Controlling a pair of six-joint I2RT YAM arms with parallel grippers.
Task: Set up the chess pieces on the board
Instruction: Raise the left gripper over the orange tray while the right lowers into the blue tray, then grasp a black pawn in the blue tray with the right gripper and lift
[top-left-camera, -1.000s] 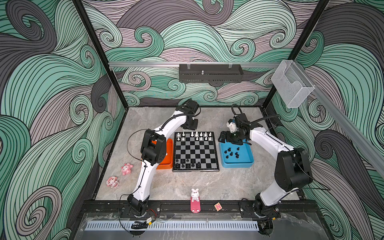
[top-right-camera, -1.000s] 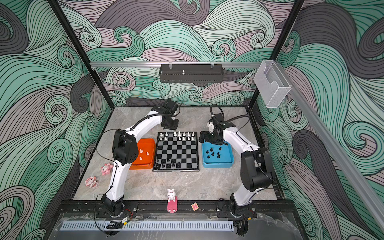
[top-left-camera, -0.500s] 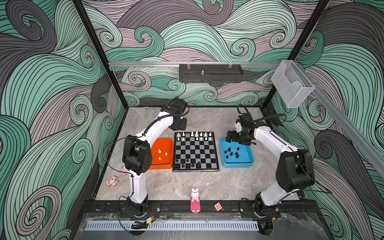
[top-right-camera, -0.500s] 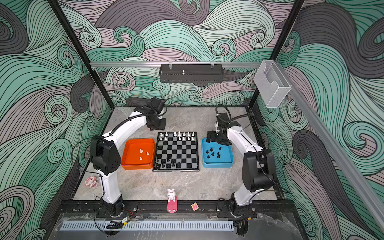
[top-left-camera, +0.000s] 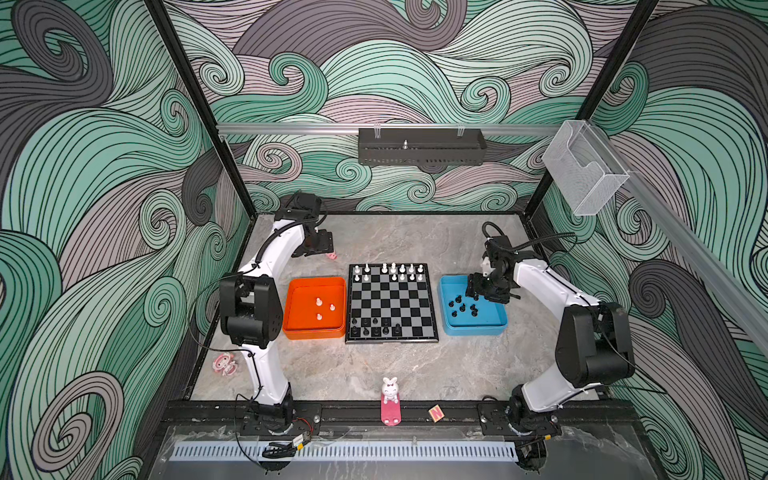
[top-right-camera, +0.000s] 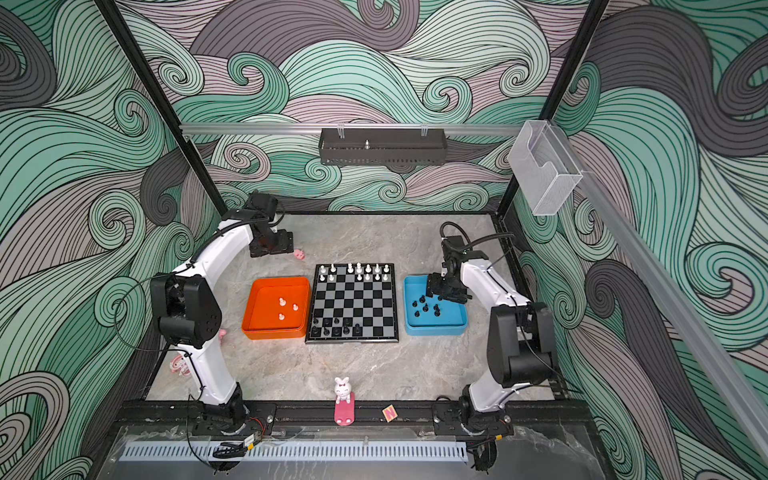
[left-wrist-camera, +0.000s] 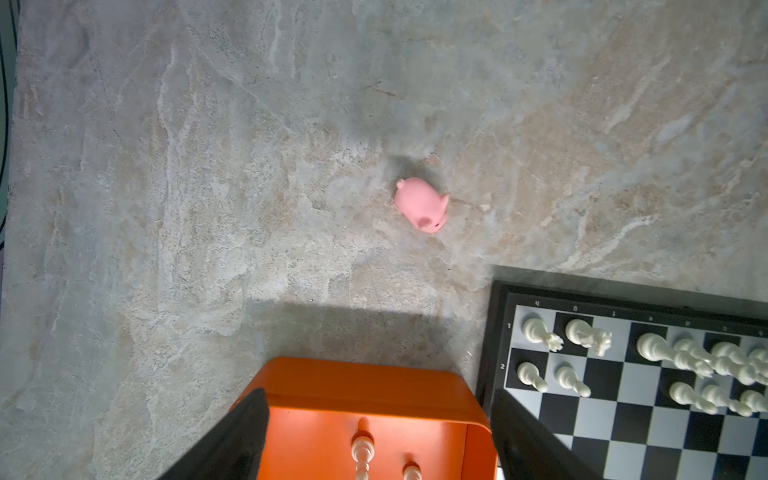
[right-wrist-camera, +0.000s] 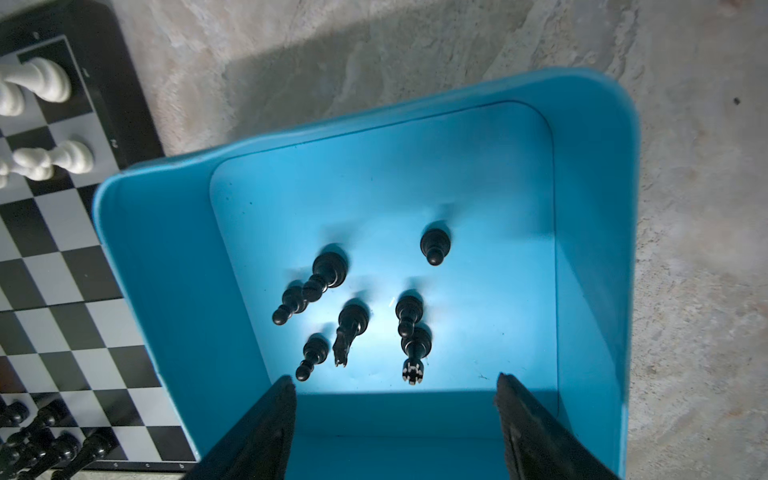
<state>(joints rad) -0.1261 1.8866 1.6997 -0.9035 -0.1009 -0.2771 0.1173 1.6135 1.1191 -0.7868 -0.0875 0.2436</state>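
The board (top-left-camera: 390, 340) is being shown lying flat in the middle of the counter (top-left-camera: 415, 374). It is being flanked by an orange tray (top-left-camera: 313, 334) on the left and a blue tray (top-left-camera: 473, 330) on the right, each just beside it. White pieces (top-left-camera: 384, 268) are being carried upright on the board's two far rows. A few black pieces (top-left-camera: 385, 330) are being carried on its two near rows. Three spare white pieces (top-left-camera: 319, 302) are being held upright in the orange tray. Several loose black pieces (right-wrist-camera: 351, 328) are being held upright in the blue tray, clustered near its middle.

The left tool (left-wrist-camera: 378, 395) is being held above the counter at the far edge of the orange tray. Its jaws are being spread wide, with nothing gripped between them. A pink pig toy (left-wrist-camera: 422, 203) is being shown on the bare counter just beyond this tool, near the board's far left corner and touching neither board nor tray.

The right tool (right-wrist-camera: 395, 379) is being held over the blue tray, above its far part in both top views. Its jaws are also being spread wide and nothing is being gripped, with the loose black pieces being framed just ahead of the fingertips in the right wrist view.

A white bunny figure (top-left-camera: 390, 388) is being shown standing at the near edge of the counter, well apart from the board.
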